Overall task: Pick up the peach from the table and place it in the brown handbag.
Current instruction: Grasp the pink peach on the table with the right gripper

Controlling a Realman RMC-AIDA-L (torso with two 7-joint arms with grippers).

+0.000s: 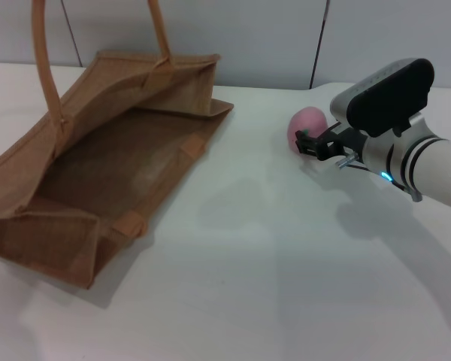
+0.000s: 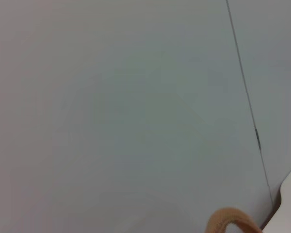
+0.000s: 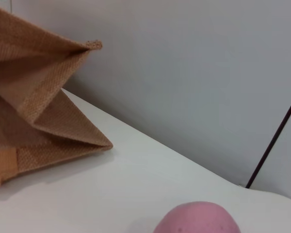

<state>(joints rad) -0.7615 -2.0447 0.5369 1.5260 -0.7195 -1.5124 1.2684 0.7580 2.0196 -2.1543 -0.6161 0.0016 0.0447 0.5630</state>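
Just beyond the right gripper's point(image 1: 313, 143) fingers, the peach point(image 1: 306, 128) rests on the bench point(image 1: 248, 286); whether they grip it I cannot tell. Reaching is underway; next likely closing, lifting, carrying toward the brown handbag point(image 1: 98, 173) lying well beyond them. Left gripper unseen.

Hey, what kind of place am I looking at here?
Probably an indoor robot test bench, not a home: a bare white tabletop against plain grey wall panels, holding only a tan woven jute tote and a small pink peach, with the right pincer beside the fruit.
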